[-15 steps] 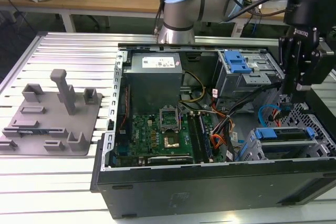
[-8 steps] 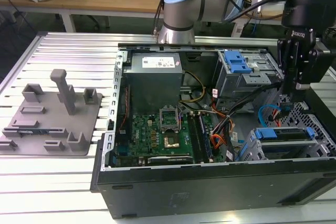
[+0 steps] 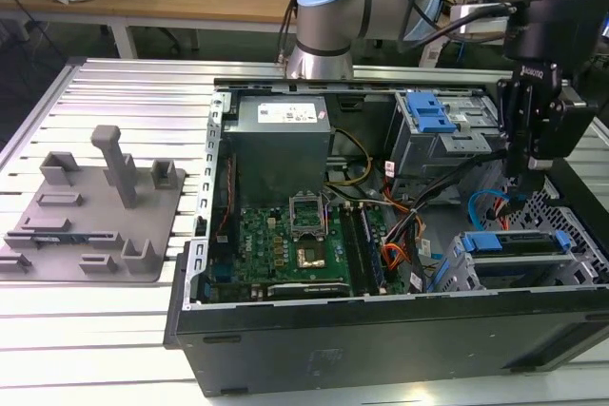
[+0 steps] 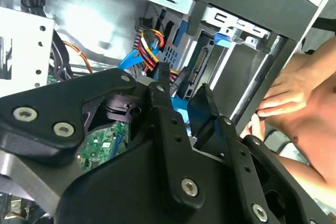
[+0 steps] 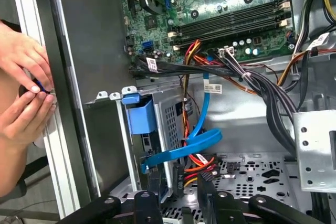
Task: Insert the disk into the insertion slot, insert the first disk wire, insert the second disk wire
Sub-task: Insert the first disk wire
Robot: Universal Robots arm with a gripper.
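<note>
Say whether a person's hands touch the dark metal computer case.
Yes: the first wrist view shows hands touching the edge of the dark metal computer case.

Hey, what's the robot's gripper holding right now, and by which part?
Most likely something, but the pictures don't show clearly what, or by which part: the gripper has its jaws apart near the blue cable, most likely closed on a thing.

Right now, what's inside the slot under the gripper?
The disk: its blue carrier shows along the top of the slot. Its back end, with its connector, shows at the slot's open end.
</note>
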